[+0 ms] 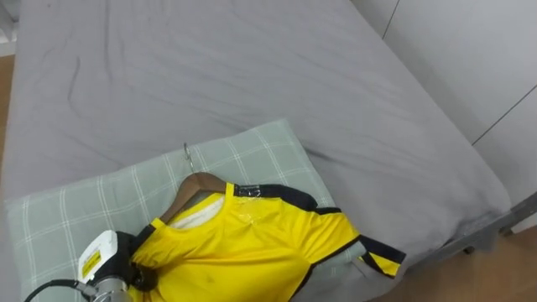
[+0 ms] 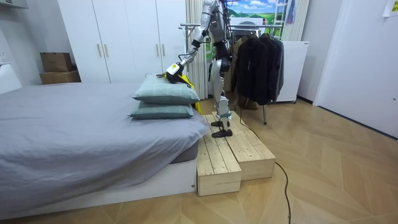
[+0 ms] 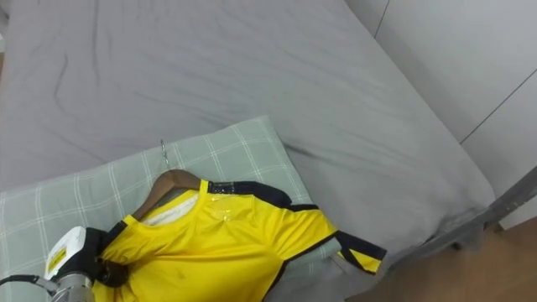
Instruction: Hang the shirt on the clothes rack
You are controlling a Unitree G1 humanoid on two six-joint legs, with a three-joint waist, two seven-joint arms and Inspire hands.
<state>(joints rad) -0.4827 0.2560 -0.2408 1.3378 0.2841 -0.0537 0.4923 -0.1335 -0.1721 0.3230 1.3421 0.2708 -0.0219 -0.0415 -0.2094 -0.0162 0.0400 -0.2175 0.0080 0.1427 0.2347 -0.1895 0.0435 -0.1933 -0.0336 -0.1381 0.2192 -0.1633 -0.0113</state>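
Observation:
A yellow shirt (image 1: 243, 243) with dark trim lies on a wooden hanger (image 1: 191, 186), whose metal hook (image 1: 187, 154) points toward the bed's middle. Shirt and hanger rest on a pale green checked pillow (image 1: 84, 210). My left hand (image 1: 134, 262) comes in from the lower left and is curled on the shirt's near shoulder, over the hanger's end. In the room view I stand on a wooden platform (image 2: 233, 155) beside the bed, left arm stretched down to the shirt (image 2: 178, 74) on the stacked pillows (image 2: 165, 94).
A grey-sheeted bed (image 1: 218, 75) spreads beyond the pillow, its edge at the right next to white wardrobe doors (image 1: 470, 59). Behind me stands a clothes rack (image 2: 256, 59) hung with dark garments. Cardboard boxes (image 2: 57, 67) sit at the far left of the room view.

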